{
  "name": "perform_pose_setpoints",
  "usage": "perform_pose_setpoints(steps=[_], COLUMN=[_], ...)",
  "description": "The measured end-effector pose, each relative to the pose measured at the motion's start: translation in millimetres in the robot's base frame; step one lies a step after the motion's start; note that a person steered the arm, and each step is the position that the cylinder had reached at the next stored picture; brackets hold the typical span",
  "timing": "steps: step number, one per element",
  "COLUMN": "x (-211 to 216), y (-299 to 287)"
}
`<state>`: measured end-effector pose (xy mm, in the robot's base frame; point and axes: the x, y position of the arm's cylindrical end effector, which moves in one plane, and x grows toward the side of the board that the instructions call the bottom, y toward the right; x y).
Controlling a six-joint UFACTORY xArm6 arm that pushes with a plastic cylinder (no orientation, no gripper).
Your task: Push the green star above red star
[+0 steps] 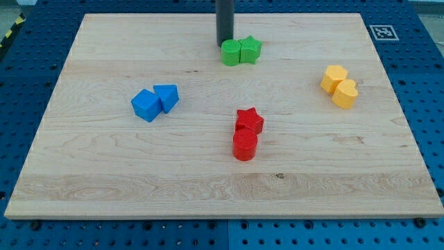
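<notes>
Wooden board [104, 173]: green star [250, 49], axis unclear, touching green block [231, 53] at my tip [224, 46], a jawless tool.

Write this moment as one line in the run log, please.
my tip: touching green block, top side | green star: right of it, touching | red star: below, apart

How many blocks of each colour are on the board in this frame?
Green: 2, a round-edged block and a star, with my tip at the first one's upper left
Blue: 2
Red: 2, a star and a cylinder
Yellow: 2
Total: 8
</notes>
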<state>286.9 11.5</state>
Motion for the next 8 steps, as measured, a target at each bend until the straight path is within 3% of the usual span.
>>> perform_pose_setpoints(steps=[2, 3, 6, 8], x=[-7.7, 11.7, 48.5, 91.1], y=[35.8, 63.7, 21.4, 23.2])
